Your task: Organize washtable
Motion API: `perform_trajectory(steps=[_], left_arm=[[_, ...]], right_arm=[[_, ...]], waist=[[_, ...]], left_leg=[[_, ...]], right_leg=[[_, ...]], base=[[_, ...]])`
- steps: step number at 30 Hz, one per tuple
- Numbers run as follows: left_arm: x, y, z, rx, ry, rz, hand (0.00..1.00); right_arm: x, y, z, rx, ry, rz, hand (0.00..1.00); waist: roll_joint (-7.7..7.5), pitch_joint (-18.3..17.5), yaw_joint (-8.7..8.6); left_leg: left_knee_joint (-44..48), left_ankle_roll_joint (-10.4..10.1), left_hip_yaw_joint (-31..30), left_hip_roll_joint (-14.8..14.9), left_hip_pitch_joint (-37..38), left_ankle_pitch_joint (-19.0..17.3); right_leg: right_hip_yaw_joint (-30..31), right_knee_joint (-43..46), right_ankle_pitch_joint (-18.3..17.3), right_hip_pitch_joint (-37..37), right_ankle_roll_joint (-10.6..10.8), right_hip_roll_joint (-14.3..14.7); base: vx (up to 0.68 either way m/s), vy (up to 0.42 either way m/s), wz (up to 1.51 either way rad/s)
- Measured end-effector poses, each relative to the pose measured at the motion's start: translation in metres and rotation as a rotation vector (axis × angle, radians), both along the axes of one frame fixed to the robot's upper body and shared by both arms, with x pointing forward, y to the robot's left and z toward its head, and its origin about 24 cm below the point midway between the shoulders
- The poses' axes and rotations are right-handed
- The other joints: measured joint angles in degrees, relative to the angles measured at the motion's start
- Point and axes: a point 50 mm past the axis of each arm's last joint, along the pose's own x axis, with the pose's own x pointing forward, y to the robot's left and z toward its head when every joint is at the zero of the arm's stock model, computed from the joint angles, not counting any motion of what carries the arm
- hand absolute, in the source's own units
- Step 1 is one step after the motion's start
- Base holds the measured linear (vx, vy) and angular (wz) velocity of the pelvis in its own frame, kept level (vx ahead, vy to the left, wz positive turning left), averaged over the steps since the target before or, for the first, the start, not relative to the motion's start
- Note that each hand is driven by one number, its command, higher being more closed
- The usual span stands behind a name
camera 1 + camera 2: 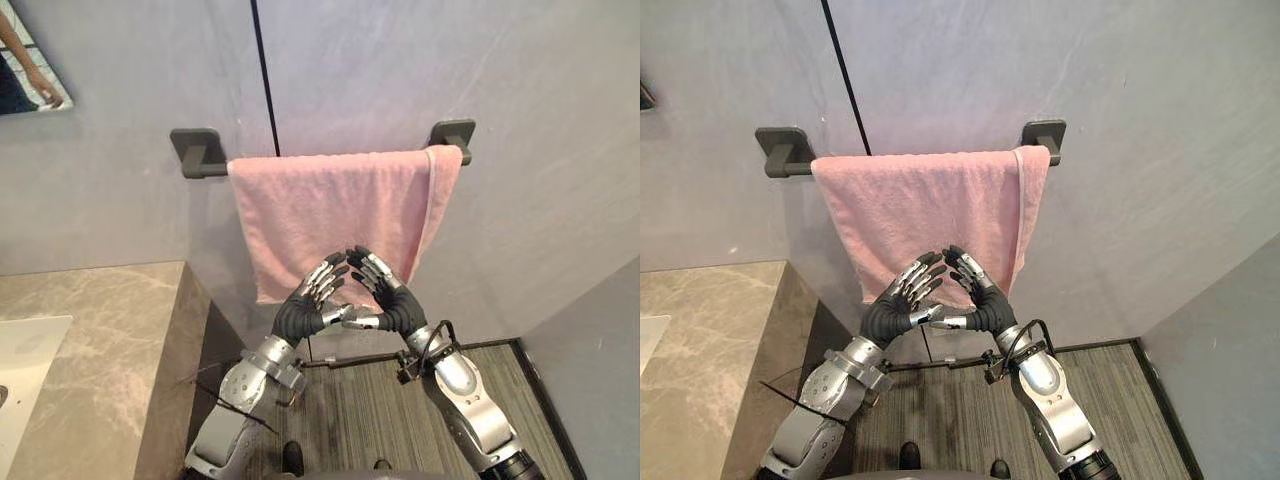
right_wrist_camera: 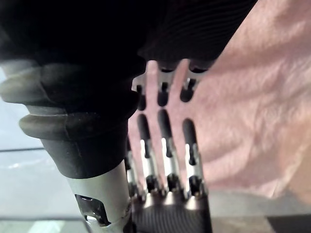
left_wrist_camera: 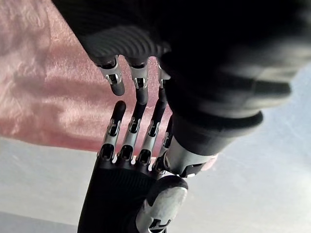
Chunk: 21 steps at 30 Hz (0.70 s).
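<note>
a pink terry towel [image 1: 320, 210] hangs folded over a dark towel bar [image 1: 214, 170], which is held on the smooth grey wall [image 1: 500, 90] by two dark square mounts with rounded corners, the left mount [image 1: 195, 148] and the right mount [image 1: 452, 131]; the towel's right edge has a paler stitched hem. in front of the towel's lower part, the left robot hand [image 1: 300, 315] and the right robot hand [image 1: 398, 305] are raised with fingers spread straight and leaning towards each other like a tent, holding nothing. whether they touch the cloth i cannot tell. the wrist views show the two rows of dark fingertips facing each other across a narrow gap, with the towel's nubbly pile behind. at the near left is a veined beige stone counter [image 1: 110, 320] with a white basin [image 1: 25, 365] set in it. the left eye view takes in a mirror [image 1: 30, 60] corner at far left with a person's arm reflected. below lies a ribbed grey floor [image 1: 350, 410].
</note>
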Motion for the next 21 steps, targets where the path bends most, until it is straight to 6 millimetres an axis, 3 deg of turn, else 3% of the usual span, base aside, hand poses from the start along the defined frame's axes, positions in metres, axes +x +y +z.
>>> perform_trajectory(steps=[3, 4, 15, 18, 21], left_arm=[[0.035, 0.008, 0.000, 0.208, -0.061, 0.161, 0.00], [0.050, 0.005, 0.006, 0.351, -0.136, 0.274, 0.00], [0.055, 0.023, -0.002, 0.372, -0.088, 0.361, 0.00], [0.056, 0.035, -0.004, 0.365, -0.067, 0.420, 0.00], [0.049, 0.040, -0.014, 0.348, -0.016, 0.447, 0.00]], right_arm=[[0.037, -0.050, 0.005, -0.070, -0.004, -0.260, 0.00], [0.043, -0.051, 0.013, -0.097, -0.039, -0.289, 0.00], [0.051, -0.058, 0.023, -0.070, -0.071, -0.344, 0.00], [0.043, -0.059, 0.015, -0.031, -0.044, -0.366, 0.00], [0.021, -0.063, -0.016, -0.035, 0.075, -0.372, 0.00]], waist=[[-0.05, 0.3, -0.24], [0.04, 1.0, -0.29], [-0.70, 3.6, -0.20], [-0.71, 3.6, -0.21], [-0.77, 3.6, -0.29]], left_leg=[[0.3, 0.6, -0.2, -0.1, -2.5, 0.9], [0.4, 0.7, -0.3, 0.0, -2.6, 1.0], [0.0, 0.8, -0.2, -0.1, -2.9, 1.1], [0.0, 0.9, 0.0, -0.1, -2.8, 1.1], [0.3, 0.9, 0.0, -0.2, -1.3, 1.1]], right_leg=[[-0.4, -0.4, 0.9, -1.7, 0.0, -0.2], [-0.4, -0.4, 0.9, -1.8, 0.0, -0.1], [0.4, 0.6, 1.1, -2.9, 0.2, -0.2], [0.5, 0.6, 1.2, -2.7, 0.2, -0.3], [0.4, -0.3, 1.2, -0.8, 0.2, -0.3]], base=[[0.08, 0.002, 0.05], [0.13, -0.006, -0.02], [-0.03, 0.008, -0.03], [0.04, 0.000, -0.02], [0.08, -0.007, 0.02]])
